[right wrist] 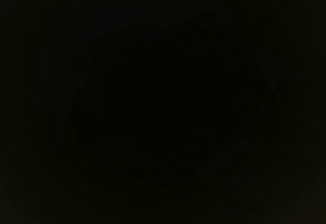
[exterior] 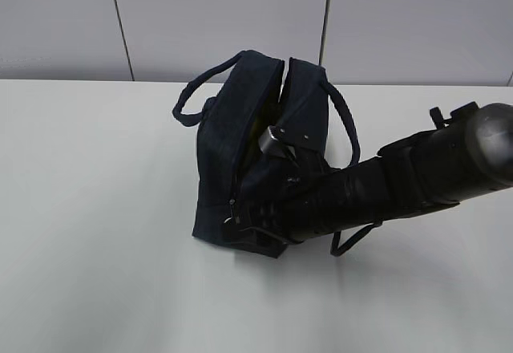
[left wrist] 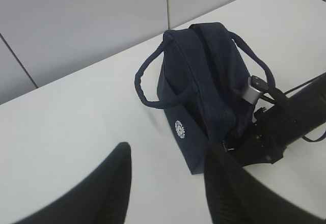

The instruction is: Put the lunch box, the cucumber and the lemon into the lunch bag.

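On the white counter point(exterior: 96, 208), near its middle: lunch bag point(exterior: 232, 160), dark navy, boxy, standing with its long axis running away from the exterior camera. Top parted along a narrow gap between the two fabric halves, interior too dark to read. One loop handle point(exterior: 188, 104) drooping off the left side, the other point(exterior: 349, 128) off the right. Small metal zipper pull point(exterior: 232, 206) at the near end of the bag.

From the right edge of the exterior view: right arm point(exterior: 401, 176), black, angled down and across, its far end pressed against the near end of the bag and overlapping the right half. Silvery bracket point(exterior: 276, 139) just above the arm, at the bag's opening. Right gripper partly hidden by the bag and the arm; right wrist view wholly black; whether its jaws are released or clenched, cannot tell.

Seen from the left wrist: same bag point(left wrist: 204, 96) from its side, round white logo point(left wrist: 180, 129) low on the facing panel, right arm point(left wrist: 300, 112) meeting the bag from the right. Left gripper point(left wrist: 168, 155) at the bottom of that view, well apart from the bag, above bare counter. Jaws released: two dark fingers point(left wrist: 109, 188) spread wide, nothing between them, nothing touched.

Behind the counter: pale grey wall panels point(exterior: 240, 16) split by thin dark seams.
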Robot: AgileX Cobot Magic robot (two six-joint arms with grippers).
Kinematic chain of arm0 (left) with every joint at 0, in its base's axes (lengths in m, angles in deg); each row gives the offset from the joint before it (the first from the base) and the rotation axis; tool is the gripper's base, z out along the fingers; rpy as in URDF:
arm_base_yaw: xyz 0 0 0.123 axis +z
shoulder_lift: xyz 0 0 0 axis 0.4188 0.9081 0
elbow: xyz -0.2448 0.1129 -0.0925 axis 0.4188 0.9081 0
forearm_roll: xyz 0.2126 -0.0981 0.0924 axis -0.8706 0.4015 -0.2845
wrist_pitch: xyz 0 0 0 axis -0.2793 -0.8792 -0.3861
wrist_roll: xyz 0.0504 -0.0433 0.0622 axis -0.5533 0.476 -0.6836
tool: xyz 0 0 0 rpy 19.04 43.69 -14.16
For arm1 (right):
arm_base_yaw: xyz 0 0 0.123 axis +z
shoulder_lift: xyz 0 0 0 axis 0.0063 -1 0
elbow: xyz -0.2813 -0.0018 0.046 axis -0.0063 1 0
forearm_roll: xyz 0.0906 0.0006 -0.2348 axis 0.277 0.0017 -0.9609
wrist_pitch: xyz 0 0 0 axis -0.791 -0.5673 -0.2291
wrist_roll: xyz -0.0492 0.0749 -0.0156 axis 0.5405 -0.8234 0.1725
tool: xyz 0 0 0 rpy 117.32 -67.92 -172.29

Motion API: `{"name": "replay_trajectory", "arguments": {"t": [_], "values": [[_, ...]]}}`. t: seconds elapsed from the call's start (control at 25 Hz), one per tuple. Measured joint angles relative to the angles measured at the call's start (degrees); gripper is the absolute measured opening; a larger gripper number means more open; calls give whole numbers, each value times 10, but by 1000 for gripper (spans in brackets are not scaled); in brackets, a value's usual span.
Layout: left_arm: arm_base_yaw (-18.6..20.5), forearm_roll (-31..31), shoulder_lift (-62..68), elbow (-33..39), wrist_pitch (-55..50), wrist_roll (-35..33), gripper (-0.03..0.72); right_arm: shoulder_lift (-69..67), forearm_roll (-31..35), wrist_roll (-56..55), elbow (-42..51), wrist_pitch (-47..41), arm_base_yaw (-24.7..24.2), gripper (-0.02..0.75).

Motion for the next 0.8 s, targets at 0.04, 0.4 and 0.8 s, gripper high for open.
{"name": "replay_trajectory", "arguments": {"t": [0.04, 0.4, 0.8], "values": [[0, 0, 0, 0, 0, 0, 322, -2, 0, -2, -1, 0, 0, 265], [0, 0, 0, 0, -7, 0, 322, -5, 0, -5, -3, 2, 0, 8], [0, 0, 0, 0, -16, 0, 321, -5, 0, -23, -3, -48, 0, 0]]}}
